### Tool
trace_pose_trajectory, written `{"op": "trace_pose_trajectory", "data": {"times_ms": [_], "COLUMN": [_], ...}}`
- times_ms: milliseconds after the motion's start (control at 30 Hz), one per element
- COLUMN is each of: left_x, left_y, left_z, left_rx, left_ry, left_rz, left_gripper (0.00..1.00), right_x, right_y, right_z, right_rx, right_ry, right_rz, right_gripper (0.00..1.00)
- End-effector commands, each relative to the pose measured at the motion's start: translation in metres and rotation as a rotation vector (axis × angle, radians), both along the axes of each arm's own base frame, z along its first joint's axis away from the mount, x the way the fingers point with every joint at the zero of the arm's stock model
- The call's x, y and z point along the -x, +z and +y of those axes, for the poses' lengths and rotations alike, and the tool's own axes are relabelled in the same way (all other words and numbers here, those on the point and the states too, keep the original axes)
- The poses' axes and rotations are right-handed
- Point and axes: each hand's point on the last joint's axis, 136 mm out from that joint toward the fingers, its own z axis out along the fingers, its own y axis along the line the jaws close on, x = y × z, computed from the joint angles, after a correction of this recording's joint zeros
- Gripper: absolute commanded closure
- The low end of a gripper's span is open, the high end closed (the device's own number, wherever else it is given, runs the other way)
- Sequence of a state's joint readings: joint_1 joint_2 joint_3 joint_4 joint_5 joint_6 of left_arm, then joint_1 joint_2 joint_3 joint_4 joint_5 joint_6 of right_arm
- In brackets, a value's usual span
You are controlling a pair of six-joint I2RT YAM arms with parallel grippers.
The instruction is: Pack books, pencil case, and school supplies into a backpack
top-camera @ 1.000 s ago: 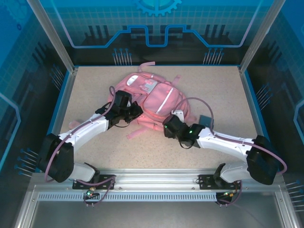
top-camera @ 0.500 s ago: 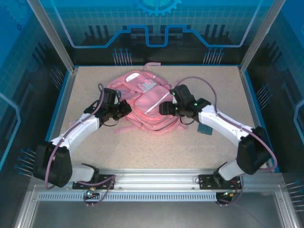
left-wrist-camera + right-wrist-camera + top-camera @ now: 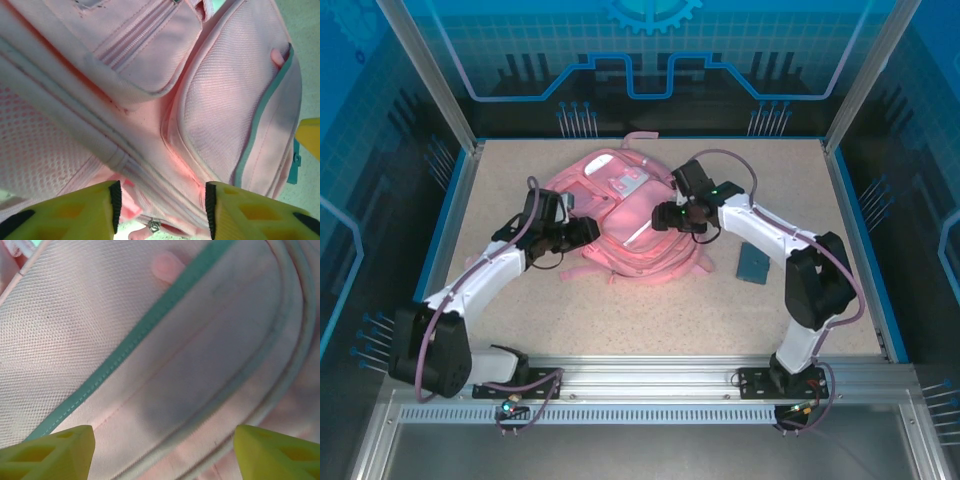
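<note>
The backpack lies flat in the middle of the speckled worktop, towards the far side, its carry loop pointing at the back wall and a pink strap spilling out at its near edge. Both arms reach over it and cover parts of it. The left pincer sits at its left flank and the right pincer above the pale stripe on its front pocket. A small teal flat piece lies on the worktop to the right of the bag, apart from it and just beside the right forearm. In the left wrist view the yellow fingers stand apart, with pink fabric and a zip pull in the gap beyond them and nothing pinched. In the right wrist view the fingers stand wide apart over the teal-trimmed pocket edge, gripping nothing. Whether either pincer touches the fabric cannot be told. A yellow shape is cut off at the right edge of the left wrist view and is hard to make out. The left arm hides most of the bag's left side, and what the bag holds is hidden
</note>
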State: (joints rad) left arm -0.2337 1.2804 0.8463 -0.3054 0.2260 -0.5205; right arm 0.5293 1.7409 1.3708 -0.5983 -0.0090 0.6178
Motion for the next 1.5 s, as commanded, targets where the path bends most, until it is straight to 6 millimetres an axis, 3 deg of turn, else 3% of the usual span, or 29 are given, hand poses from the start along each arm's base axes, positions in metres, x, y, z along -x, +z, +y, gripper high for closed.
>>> {"op": "trace_pose_trajectory", "data": {"times_ms": [0, 133, 333, 500, 700, 1033, 1233, 1467], "left_x": [0.025, 0.052, 0.077, 0.081, 0.071, 0.057, 0.057, 0.072], "left_y": [-0.007, -0.028, -0.067, -0.09, -0.109, -0.106, -0.101, -0.091], "left_z": [0.004, -0.013, -0.032, -0.045, -0.055, -0.064, -0.064, -0.069], "left_rx": [-0.052, -0.068, -0.149, -0.158, -0.198, -0.195, -0.197, -0.192], "left_ry": [-0.012, -0.073, -0.178, -0.258, -0.298, -0.327, -0.323, -0.344], "left_rz": [-0.004, 0.001, -0.004, 0.006, 0.037, -0.013, -0.038, -0.079], "left_gripper": [0.47, 0.47, 0.49, 0.51, 0.57, 0.67, 0.87, 1.0], "right_x": [0.012, 0.02, 0.022, 0.025, 0.033, 0.062, 0.083, 0.089], "right_y": [0.017, 0.014, 0.014, 0.011, 0.013, -0.004, -0.026, -0.039], "right_z": [-0.005, 0.003, 0.009, 0.013, 0.014, 0.004, 0.003, 0.04], "right_rx": [-0.118, -0.211, -0.244, -0.262, -0.279, -0.264, -0.259, -0.395], "right_ry": [-0.115, -0.139, -0.135, -0.122, -0.107, -0.104, -0.123, -0.087], "right_rz": [0.041, 0.106, 0.136, 0.158, 0.17, 0.223, 0.281, 0.292], "right_gripper": [0.26, 0.29, 0.29, 0.3, 0.31, 0.31, 0.31, 0.32]}}
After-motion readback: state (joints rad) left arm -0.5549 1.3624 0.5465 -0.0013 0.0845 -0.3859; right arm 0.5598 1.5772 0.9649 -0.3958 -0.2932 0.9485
